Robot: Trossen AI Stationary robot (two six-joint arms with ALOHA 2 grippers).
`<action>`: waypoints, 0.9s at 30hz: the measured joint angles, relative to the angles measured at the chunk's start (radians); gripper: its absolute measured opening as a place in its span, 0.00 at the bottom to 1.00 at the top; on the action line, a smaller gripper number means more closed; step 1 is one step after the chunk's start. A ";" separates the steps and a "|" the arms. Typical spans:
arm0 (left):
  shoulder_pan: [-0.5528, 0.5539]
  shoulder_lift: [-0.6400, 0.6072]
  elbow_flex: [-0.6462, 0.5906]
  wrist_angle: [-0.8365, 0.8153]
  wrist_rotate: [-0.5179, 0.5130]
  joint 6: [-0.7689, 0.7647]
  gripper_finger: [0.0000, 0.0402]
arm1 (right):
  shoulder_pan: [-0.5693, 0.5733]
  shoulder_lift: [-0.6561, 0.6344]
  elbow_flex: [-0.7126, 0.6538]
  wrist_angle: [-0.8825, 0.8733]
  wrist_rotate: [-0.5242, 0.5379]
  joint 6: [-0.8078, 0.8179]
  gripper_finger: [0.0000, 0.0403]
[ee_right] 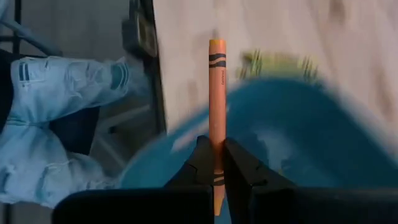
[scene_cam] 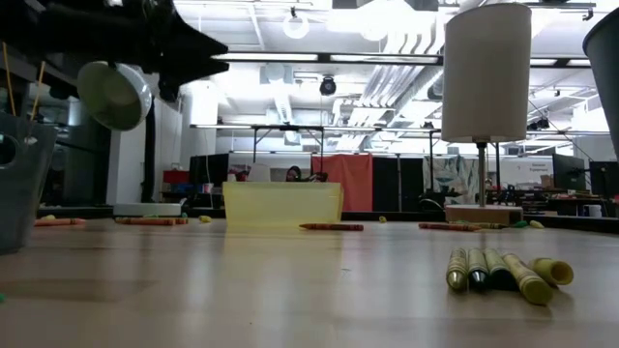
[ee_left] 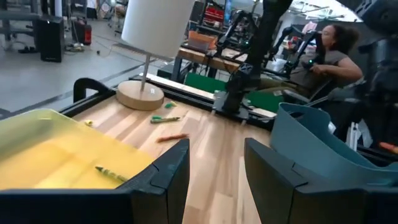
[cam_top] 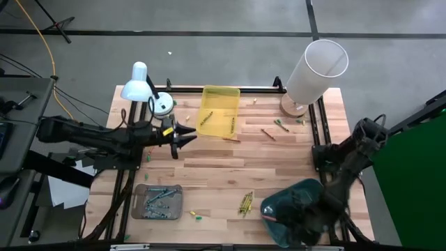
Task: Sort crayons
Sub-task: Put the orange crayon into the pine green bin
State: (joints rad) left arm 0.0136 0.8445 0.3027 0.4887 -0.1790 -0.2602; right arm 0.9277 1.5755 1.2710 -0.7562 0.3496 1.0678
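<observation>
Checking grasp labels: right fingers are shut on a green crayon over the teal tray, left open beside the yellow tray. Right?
Wrong colour. The right wrist view shows the right gripper with fingers shut on an orange crayon, not a green one, over the teal tray. The rest holds: the left gripper is open beside the yellow tray.

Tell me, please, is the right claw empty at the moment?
No, the right claw is shut on an orange crayon, which sticks out above the teal tray.
</observation>
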 joint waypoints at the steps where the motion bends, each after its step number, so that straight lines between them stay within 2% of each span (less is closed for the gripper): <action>1: -0.023 0.000 0.000 0.011 -0.030 0.000 0.35 | 0.031 0.000 -0.007 -0.008 0.005 0.056 0.00; 7: -0.107 0.000 0.000 0.037 -0.138 0.000 0.35 | 0.141 0.000 -0.050 -0.205 0.000 0.382 0.00; 12: -0.132 0.000 0.000 0.035 -0.197 0.000 0.35 | 0.153 0.000 -0.159 -0.220 -0.117 0.530 0.00; 16: -0.135 0.000 0.000 0.034 -0.203 0.001 0.35 | 0.146 0.000 -0.265 -0.165 -0.191 0.574 0.00; 19: -0.135 0.000 0.000 0.033 -0.204 0.001 0.35 | 0.138 0.000 -0.331 -0.166 -0.202 0.601 0.00; 22: -0.133 0.000 0.000 0.033 -0.209 0.003 0.35 | 0.125 0.000 -0.377 -0.169 -0.203 0.589 0.02; 27: -0.133 0.000 0.000 0.033 -0.287 0.037 0.35 | 0.099 0.000 -0.399 -0.163 -0.219 0.516 0.07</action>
State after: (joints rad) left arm -0.1192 0.8448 0.3027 0.5214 -0.4659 -0.2235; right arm 1.0268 1.5757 0.8719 -0.9190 0.1309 1.5834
